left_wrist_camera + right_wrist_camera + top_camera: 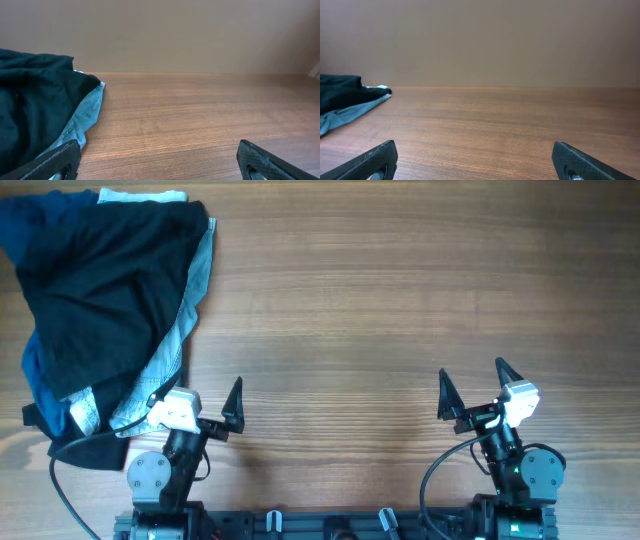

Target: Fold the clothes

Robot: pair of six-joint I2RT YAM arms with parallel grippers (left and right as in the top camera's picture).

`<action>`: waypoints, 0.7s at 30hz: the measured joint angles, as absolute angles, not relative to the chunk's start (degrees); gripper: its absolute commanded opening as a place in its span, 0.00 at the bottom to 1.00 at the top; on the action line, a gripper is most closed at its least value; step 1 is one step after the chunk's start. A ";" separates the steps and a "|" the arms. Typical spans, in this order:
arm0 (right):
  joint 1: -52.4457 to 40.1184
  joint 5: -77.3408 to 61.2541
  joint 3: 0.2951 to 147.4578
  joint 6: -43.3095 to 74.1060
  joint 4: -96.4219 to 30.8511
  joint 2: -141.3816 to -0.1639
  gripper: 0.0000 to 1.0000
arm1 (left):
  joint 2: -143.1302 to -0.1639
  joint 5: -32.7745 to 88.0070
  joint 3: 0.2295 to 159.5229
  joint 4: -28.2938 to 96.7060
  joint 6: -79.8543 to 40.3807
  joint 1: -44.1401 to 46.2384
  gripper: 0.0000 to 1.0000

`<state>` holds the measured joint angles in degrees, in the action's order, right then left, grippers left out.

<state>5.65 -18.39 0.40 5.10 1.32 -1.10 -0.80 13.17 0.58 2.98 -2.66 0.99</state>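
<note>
Both pincers gaping, nothing held. Heap [60, 365] not yet folded: black shorts [110, 280] on top, jeans [185, 320] poking out beneath along the heap's right edge. Left pincer [160, 170] sits just beside the heap's near-right corner, one finger over the jeans hem. Right pincer [473, 380] is well apart, right of the heap. Step in hand, I'd say: pull one garment out. Take the shorts first. Pinch an edge, not the middle, and only the top layer, or the jeans will likely ride along. Drag onto bare desk [400, 280] right of the heap, bring the right pincer in for the second corner, flatten before folding.
</note>
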 measured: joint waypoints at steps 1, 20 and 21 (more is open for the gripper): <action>5.65 -18.39 0.40 5.10 1.32 -1.10 1.00 | -0.80 13.17 0.58 2.98 -2.66 0.99 1.00; 5.65 -19.09 0.40 5.85 4.89 -1.10 1.00 | -0.80 13.17 0.58 2.90 -2.68 0.99 1.00; 5.65 -19.49 0.40 6.57 5.85 -1.10 1.00 | -0.82 13.17 0.58 2.74 -2.72 0.99 1.00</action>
<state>5.65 -19.49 0.40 6.57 5.85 -1.10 -0.82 13.17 0.58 2.74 -2.72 0.99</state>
